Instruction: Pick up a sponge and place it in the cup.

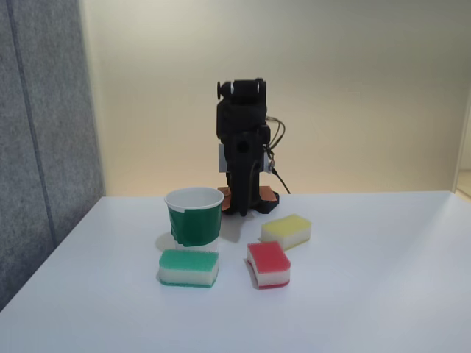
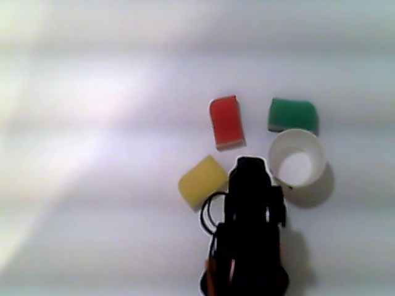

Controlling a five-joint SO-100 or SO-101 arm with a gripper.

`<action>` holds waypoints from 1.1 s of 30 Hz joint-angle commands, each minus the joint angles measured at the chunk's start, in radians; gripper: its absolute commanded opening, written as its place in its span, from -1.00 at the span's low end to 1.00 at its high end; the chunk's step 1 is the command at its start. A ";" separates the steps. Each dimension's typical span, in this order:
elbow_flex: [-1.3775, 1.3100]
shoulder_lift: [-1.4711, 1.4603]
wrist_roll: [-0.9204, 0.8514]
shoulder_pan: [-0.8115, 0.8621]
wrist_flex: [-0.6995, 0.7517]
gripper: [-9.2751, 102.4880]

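The sponge [image 1: 268, 265] [image 2: 226, 121], red on top with a white middle layer, lies on the white table in front of the arm. The cup [image 1: 195, 224] [image 2: 273, 154], white with a green band, stands upright and empty to the sponge's left in the fixed view. The black arm [image 2: 250, 209] is folded up at the back of the table, behind the cup and the sponge. Its gripper [image 1: 241, 197] hangs low in the dark silhouette, well apart from both. I cannot make out how its jaws stand.
A green-topped sponge [image 1: 189, 266] [image 2: 292, 115] lies just in front of the cup. A yellow sponge [image 1: 287, 230] [image 2: 202, 180] lies beside the arm's base. A grey panel [image 1: 37, 147] borders the table on the left of the fixed view.
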 commanded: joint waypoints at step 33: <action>-1.046 -1.476 0.229 -0.138 -0.115 -0.84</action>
